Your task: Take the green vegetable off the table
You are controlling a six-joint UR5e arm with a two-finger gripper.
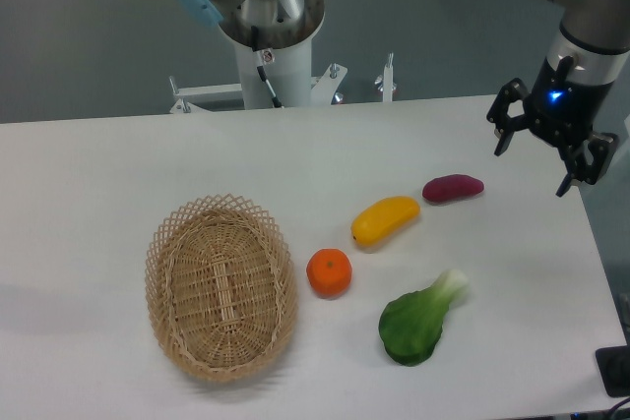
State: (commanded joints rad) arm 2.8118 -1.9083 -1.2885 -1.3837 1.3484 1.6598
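Note:
The green vegetable (417, 320) lies on the white table (118, 174) toward the front right, dark leaves pointing to the front and its pale stalk end to the back right. My gripper (536, 166) hangs above the table's far right edge, well behind and to the right of the vegetable. Its black fingers are spread apart with nothing between them.
A yellow oblong fruit (385, 219) and a purple oblong vegetable (453, 188) lie between the gripper and the green vegetable. An orange (329, 272) sits left of the vegetable. A wicker basket (220, 287) stands at the front left. The arm's base (271, 46) rises at the back.

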